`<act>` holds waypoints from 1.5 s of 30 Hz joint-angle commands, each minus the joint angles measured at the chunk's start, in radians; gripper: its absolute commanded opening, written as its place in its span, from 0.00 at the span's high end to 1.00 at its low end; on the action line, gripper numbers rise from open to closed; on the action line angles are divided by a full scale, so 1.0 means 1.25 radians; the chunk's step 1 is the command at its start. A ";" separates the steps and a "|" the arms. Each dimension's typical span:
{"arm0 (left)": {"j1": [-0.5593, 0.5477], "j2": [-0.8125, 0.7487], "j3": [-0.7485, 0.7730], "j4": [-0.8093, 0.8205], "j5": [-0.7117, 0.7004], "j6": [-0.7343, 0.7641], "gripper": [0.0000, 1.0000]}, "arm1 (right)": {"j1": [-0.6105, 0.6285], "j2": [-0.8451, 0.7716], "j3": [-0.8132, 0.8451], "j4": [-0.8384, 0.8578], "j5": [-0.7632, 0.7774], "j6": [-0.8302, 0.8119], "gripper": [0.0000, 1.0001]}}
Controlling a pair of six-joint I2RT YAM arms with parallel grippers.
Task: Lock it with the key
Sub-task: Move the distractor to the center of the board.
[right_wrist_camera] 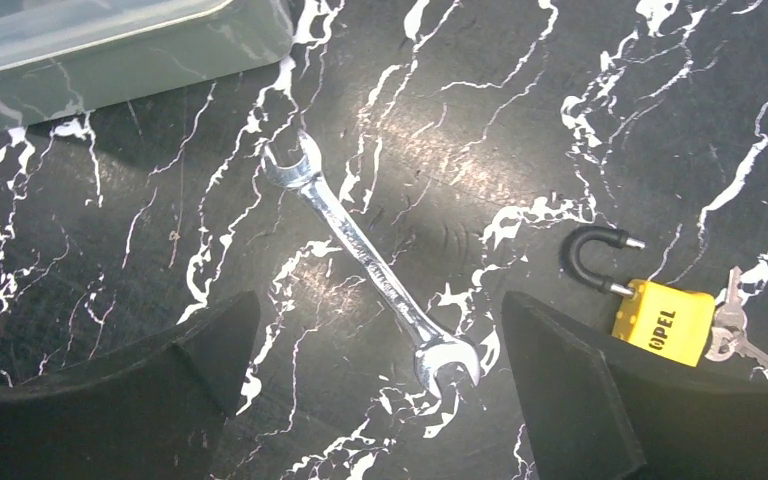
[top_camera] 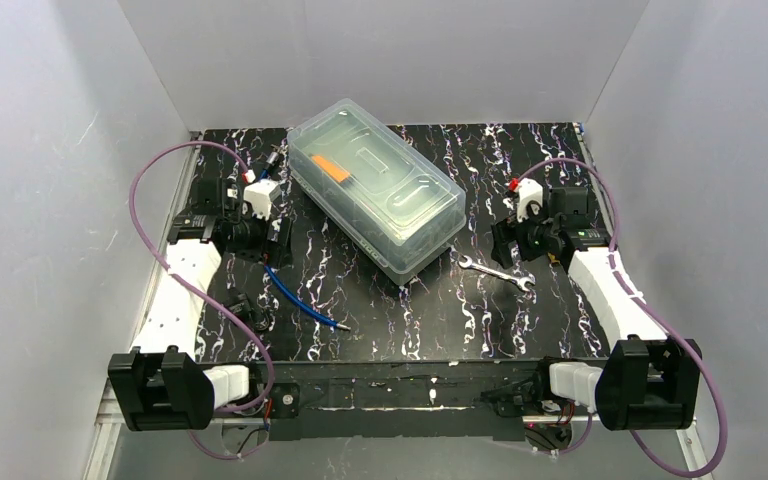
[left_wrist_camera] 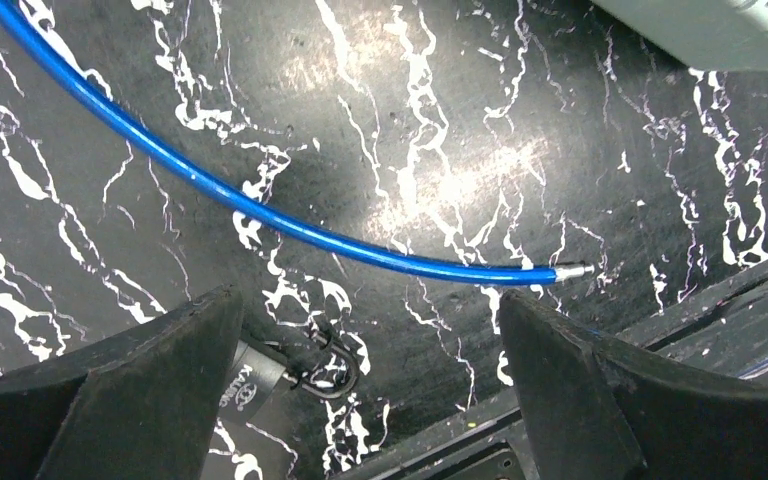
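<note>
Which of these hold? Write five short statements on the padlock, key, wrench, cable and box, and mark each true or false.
1. The yellow padlock has its shackle open. True.
2. The key lies against the clear box. False: it lies right beside the padlock's body, well away from the box.
3. The right gripper holds the wrench. False: the wrench lies flat on the table, and the gripper above it is open.
4. The left gripper is open, with the blue cable on the table below it. True.
5. The clear box has its lid off. False: the lid is on.
</note>
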 commanded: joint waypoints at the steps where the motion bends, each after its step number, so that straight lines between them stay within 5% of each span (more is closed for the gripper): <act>1: -0.031 -0.047 -0.027 0.037 0.068 0.030 0.01 | 0.033 -0.023 0.008 -0.019 -0.021 -0.030 0.00; 7: -0.152 -0.047 -0.064 0.125 -0.009 0.060 0.01 | 0.075 -0.012 0.011 -0.036 -0.001 -0.029 0.00; 16: -0.385 -0.048 -0.161 0.365 -0.184 -0.061 0.01 | 0.076 -0.014 0.027 -0.019 0.017 0.067 0.00; 26: -0.519 0.107 -0.169 0.565 -0.330 -0.261 0.01 | 0.038 -0.001 0.024 -0.010 0.007 0.113 0.00; 34: -0.537 0.274 -0.023 0.594 -0.328 -0.374 0.01 | -0.019 -0.007 0.020 0.002 -0.028 0.142 0.00; 45: -0.540 0.551 0.303 0.664 -0.385 -0.364 0.01 | -0.042 -0.017 0.020 0.002 -0.022 0.142 0.00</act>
